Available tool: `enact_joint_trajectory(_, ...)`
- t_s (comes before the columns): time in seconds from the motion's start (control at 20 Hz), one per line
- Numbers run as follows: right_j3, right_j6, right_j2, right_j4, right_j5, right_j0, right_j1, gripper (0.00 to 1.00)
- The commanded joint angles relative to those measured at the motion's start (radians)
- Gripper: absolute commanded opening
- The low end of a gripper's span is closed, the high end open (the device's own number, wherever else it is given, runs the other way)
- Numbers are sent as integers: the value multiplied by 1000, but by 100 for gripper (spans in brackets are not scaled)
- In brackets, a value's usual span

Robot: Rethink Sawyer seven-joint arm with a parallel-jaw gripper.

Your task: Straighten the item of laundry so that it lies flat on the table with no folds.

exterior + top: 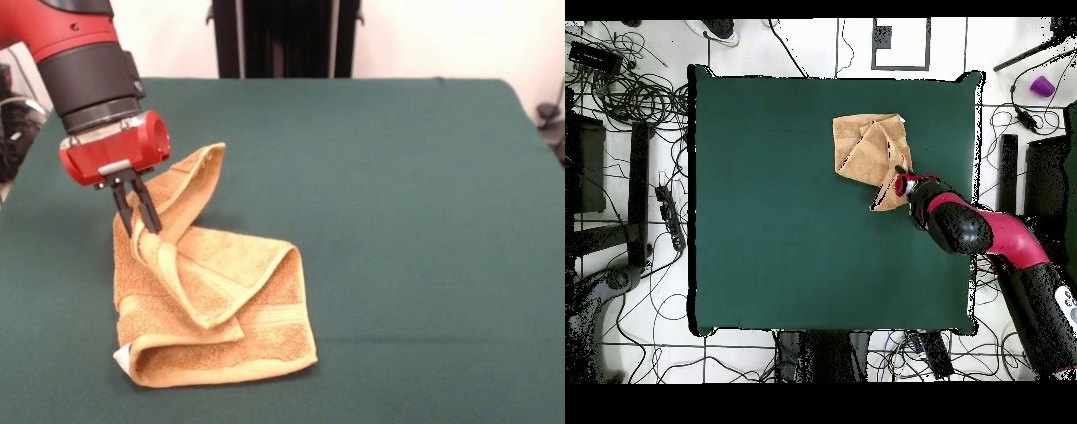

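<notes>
1. From the front view I see the gripper (pixel 141 212) with its two black fingers pinched together on a raised fold of the golden-orange hand towel (pixel 229 305). The fingertips sink into the terry, so the exact point of contact is hidden from me.
2. The towel lies crumpled on the dark green table (pixel 397 221), toward the left of the front view and close to the near edge. Several layers overlap: one flap is lifted up beside the gripper, and a rolled fold runs along the towel's near edge.
3. A small white tag (pixel 121 357) shows at the near left corner of the towel. I cannot read anything on it.
4. A woven band stripe is visible across the lower folded layer; the other end of the towel is buried in the folds.
5. In the overhead view the towel (pixel 865 150) sits near one long edge of the table (pixel 785 220), and the red and black arm (pixel 985 235) covers one corner of it. The red gripper itself is visible at the end of the arm there.
6. The arm is cut off by the top left corner of the front view.
</notes>
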Motion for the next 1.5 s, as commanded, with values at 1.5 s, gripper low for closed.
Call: enact_joint_trajectory(1.5,-53,-272,4,-11,204,57,18,0)
